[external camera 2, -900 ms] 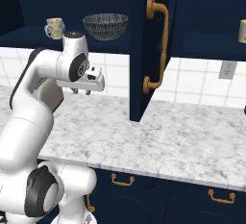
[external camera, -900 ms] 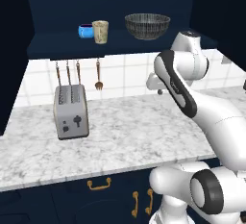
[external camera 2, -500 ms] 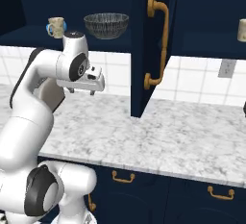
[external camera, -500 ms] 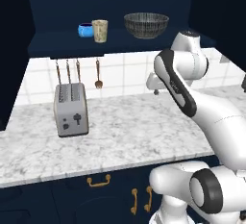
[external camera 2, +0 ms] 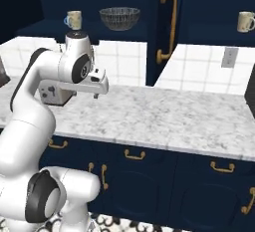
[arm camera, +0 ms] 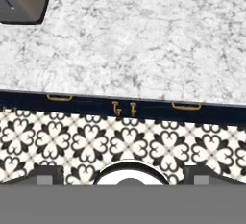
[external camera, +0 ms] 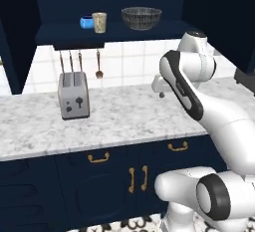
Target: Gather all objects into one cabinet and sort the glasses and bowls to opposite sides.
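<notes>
Right base view: my claw (external camera 2: 102,87), grip state unclear, hangs over the bench (external camera 2: 164,116); the mug (external camera 2: 245,21) sits far right, a long swing risking the cabinet door (external camera 2: 169,27).

Base views flanking; hand view downward, seemingly.

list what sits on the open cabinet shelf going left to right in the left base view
small blue bowl → beige tumbler → large dark patterned bowl
</notes>
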{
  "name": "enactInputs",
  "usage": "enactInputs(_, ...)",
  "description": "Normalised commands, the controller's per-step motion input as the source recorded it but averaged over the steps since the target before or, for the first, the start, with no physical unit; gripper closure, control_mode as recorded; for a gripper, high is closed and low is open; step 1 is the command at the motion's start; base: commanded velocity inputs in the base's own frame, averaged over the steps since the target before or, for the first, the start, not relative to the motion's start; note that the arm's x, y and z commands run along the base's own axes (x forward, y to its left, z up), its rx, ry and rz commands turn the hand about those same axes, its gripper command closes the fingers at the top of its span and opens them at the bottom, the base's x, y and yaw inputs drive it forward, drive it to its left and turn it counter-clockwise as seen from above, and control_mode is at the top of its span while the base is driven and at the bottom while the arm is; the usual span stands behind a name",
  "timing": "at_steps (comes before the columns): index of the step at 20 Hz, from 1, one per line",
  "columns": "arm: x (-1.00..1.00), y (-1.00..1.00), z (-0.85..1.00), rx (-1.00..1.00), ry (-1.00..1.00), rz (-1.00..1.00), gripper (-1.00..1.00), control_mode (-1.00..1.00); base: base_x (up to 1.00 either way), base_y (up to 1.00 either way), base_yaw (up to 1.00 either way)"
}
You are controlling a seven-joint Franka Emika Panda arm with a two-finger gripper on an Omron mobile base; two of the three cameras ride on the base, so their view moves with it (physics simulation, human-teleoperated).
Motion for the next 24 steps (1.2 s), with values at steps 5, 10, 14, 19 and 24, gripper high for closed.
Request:
enactInputs(5, 0.00, 0.00, 0.00, 0.00, 0.00, 0.00, -1.00, 1.00, -0.76, 0.00, 0.00)
enactInputs(10, 0.00, 0.00, 0.00, 0.00, 0.00, 0.00, -1.00, 1.00, -0.83, -0.23, 0.00)
enactInputs(14, 0.00, 0.00, 0.00, 0.00, 0.00, 0.00, -1.00, 1.00, -0.59, -0.58, 0.00)
enactInputs(19, 0.00, 0.00, 0.00, 0.00, 0.00, 0.00, -1.00, 1.00, -0.27, -0.83, 0.00)
enactInputs(24, 0.00, 0.00, 0.00, 0.00, 0.00, 0.00, -1.00, 1.00, 0.00, -0.92, 0.00)
